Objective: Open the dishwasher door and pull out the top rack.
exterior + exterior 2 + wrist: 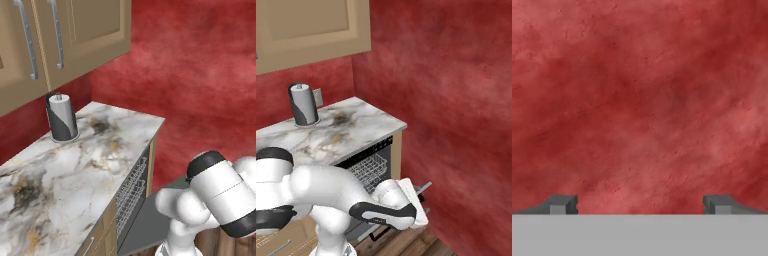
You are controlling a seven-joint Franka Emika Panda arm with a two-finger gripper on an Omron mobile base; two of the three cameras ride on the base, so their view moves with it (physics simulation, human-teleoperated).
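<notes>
The dishwasher door (150,217) is a dark grey panel swung down in front of the cabinet run, and the arm covers part of it. The top rack (131,191), a silver wire basket, sits in the open dishwasher under the counter, also seen as the top rack (371,169). My gripper (422,191) hangs to the right of the opening, apart from the rack, pointing at the red wall. In the hand view my gripper (640,205) is open, its fingertips (564,204) set wide apart with nothing between them.
A marble counter (75,160) runs above the dishwasher, with a paper towel roll (61,117) standing at its back. Tan upper cabinets (75,30) hang over it. The red wall (456,125) closes the right side, close to the hand.
</notes>
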